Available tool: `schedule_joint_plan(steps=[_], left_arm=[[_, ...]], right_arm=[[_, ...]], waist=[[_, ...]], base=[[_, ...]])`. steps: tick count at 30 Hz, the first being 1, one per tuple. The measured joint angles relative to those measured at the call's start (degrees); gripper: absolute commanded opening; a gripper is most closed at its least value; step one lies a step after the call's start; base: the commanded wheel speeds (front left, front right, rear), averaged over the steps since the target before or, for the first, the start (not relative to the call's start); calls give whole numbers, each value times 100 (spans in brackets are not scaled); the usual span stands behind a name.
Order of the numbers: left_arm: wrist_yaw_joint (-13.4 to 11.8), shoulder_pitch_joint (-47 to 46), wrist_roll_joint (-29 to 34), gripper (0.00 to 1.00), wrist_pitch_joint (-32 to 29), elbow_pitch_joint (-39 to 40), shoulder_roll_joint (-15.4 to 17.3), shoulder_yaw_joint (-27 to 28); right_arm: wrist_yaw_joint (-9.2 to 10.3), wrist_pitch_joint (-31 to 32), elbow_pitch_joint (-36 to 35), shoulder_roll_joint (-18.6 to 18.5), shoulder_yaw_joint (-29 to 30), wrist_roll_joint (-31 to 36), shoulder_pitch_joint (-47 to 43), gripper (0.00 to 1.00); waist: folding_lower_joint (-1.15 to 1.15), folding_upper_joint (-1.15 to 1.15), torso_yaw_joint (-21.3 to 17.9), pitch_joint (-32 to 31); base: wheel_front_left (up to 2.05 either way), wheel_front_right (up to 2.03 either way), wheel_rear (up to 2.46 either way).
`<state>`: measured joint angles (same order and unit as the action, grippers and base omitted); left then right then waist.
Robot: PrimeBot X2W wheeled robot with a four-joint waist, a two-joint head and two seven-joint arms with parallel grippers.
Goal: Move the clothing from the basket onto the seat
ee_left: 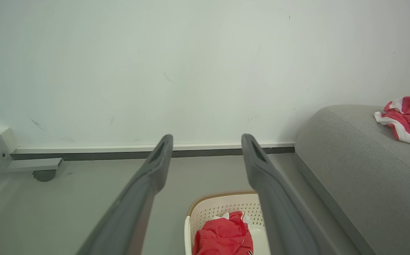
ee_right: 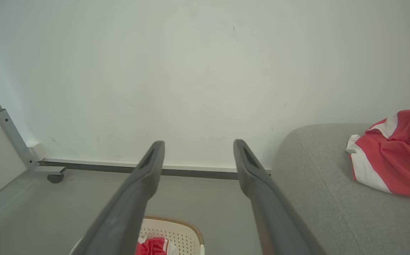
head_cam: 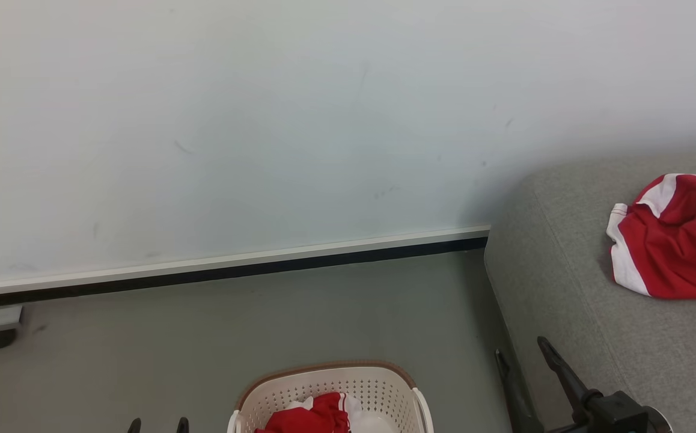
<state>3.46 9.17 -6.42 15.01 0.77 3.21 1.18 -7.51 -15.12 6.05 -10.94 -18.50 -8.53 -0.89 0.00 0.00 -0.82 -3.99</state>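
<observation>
Clothing (head_cam: 309, 416), red with white trim, lies bunched in the basket (head_cam: 378, 385) on the floor (head_cam: 204, 349) at the bottom of the head view, while one garment (head_cam: 678, 240) of the same colours sits crumpled on the seat (head_cam: 564, 270) to the right, well apart from the basket. Both grippers are empty, jaws spread wide: the left gripper (head_cam: 158, 426) shows just left of the basket, aimed toward the wall (head_cam: 264, 120), and the right gripper (head_cam: 521, 350) stands between basket and seat, near the seat's side; whether it touches I cannot tell. The job looks part done, and the next reach is likely down into the basket. The heap is soft and folded on itself, so a pinch on a loose fold could lift only a corner and let the rest slide back, or catch two pieces at once and shed one onto the floor on the way across. The basket looks light and its walls are perforated; a tip that hooks one of the holes could drag or tip it. A drop too near the seat's rounded edge might let fabric slip off. No brand, label or readable writing shows on clothing, basket, seat or wall; if the garments carry any print, the folds hide it.
</observation>
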Motion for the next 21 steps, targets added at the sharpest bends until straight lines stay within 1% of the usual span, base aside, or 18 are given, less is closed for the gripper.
schedule_joint_plan(steps=[4, 17, 21], left_arm=[[45, -12, 51, 100, 0, -16, -10, -8], [63, -19, 105, 100, 0, -91, -24, -58], [148, -87, 155, 100, 0, -266, -29, -165]], right_arm=[[0, 0, -2, 7, 18, 0, -13, 100], [0, 0, 24, 11, -20, -1, -52, 100], [0, 0, 25, 5, -24, -1, 5, 100]], waist=[[0, 0, 39, -12], [0, 0, 48, 19], [0, 0, 30, 105]], base=[[0, 0, 0], [0, 0, 0], [0, 0, 0]])
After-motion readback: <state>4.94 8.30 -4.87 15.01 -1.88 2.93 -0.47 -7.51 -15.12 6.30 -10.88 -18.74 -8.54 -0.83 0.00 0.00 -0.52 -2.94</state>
